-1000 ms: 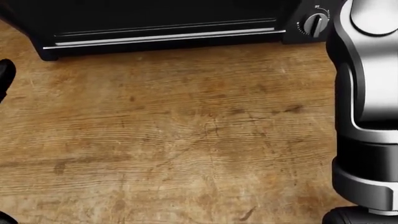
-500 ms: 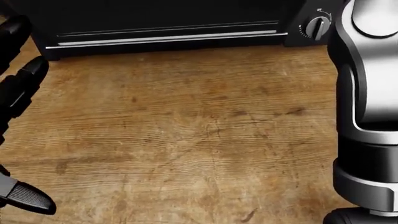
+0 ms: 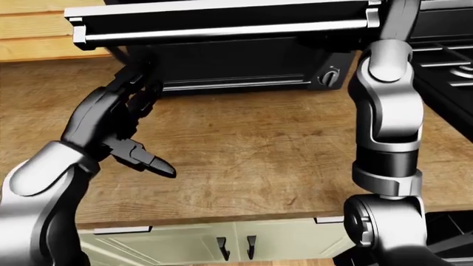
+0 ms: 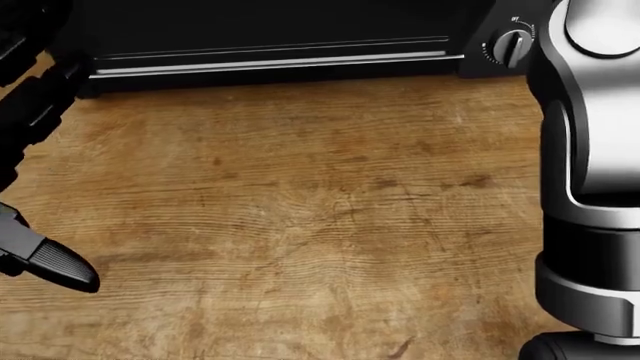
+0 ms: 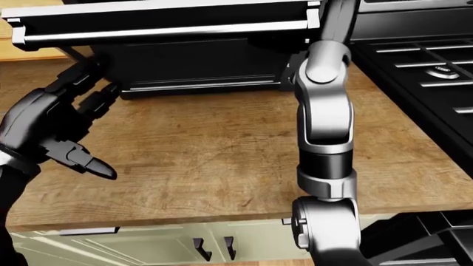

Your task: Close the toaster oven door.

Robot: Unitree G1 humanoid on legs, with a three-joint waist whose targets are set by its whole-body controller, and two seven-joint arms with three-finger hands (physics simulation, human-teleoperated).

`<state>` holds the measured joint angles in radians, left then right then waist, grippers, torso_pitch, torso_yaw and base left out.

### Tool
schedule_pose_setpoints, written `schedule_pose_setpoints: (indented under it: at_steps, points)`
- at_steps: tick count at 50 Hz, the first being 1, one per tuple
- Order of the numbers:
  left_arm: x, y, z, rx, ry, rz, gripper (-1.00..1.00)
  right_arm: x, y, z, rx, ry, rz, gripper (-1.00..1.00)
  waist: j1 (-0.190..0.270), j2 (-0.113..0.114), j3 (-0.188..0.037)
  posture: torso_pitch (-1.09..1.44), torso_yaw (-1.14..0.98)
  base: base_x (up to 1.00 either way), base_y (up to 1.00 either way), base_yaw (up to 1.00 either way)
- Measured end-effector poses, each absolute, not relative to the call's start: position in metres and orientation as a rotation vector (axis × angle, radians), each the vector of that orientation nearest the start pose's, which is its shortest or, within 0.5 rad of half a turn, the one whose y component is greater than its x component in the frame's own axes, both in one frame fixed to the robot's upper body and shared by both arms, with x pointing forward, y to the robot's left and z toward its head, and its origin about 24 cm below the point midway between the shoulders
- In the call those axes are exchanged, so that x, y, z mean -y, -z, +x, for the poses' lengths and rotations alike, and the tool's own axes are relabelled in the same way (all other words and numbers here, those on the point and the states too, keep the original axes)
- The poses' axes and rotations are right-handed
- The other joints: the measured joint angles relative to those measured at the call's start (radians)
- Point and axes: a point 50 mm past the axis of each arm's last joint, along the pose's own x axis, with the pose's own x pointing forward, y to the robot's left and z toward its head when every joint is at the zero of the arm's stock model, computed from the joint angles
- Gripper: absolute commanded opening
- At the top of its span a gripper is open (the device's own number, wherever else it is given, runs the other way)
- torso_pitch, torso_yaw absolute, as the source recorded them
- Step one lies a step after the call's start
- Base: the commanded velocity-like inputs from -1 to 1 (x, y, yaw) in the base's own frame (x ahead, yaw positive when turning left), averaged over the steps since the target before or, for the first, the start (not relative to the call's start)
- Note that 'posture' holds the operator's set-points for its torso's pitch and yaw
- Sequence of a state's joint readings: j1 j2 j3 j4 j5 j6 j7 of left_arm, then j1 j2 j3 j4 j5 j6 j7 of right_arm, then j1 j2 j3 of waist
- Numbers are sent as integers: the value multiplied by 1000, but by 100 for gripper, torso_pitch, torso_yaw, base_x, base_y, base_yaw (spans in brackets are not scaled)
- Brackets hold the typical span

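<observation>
Wooden counter point(image 3: 251, 149) carries the toaster oven point(image 3: 229, 64).

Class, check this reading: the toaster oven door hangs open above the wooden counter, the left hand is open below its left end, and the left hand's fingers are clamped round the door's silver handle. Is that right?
Not quite. In the left-eye view the left hand grips nothing: its fingers are spread below the toaster oven door, clear of the silver handle. The rest stands: the door hangs open above the wooden counter.

Only tiny markings, too small to read, ring the toaster oven's knob point(image 4: 511, 45).
</observation>
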<state>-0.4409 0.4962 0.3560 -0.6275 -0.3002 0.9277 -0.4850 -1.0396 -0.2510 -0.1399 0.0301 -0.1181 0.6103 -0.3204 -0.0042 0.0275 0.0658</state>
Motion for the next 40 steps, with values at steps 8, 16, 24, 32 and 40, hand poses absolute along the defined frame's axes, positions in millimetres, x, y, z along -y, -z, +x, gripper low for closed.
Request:
schedule_pose_setpoints:
  at_steps: [8,16,24,32,40]
  points:
    - [-208,-241,268,158,371,263,100,174,-317,346,444,419,-163,100,0,-6,0,0,0,0,0,0]
    - [-209,-248,278,150,397,266,100,179,-316,346,441,443,-153,100,8,-14,-1,0,0,0,0,0]
    - [-210,-252,288,146,393,268,100,178,-316,346,446,438,-155,100,8,-15,0,0,0,0,0,0]
    - [-211,-256,296,141,396,274,100,174,-318,345,458,441,-170,100,5,-14,0,0,0,0,0,0]
    - [-211,-259,302,146,403,280,100,176,-320,346,464,467,-185,100,3,-16,-3,0,0,0,0,0]
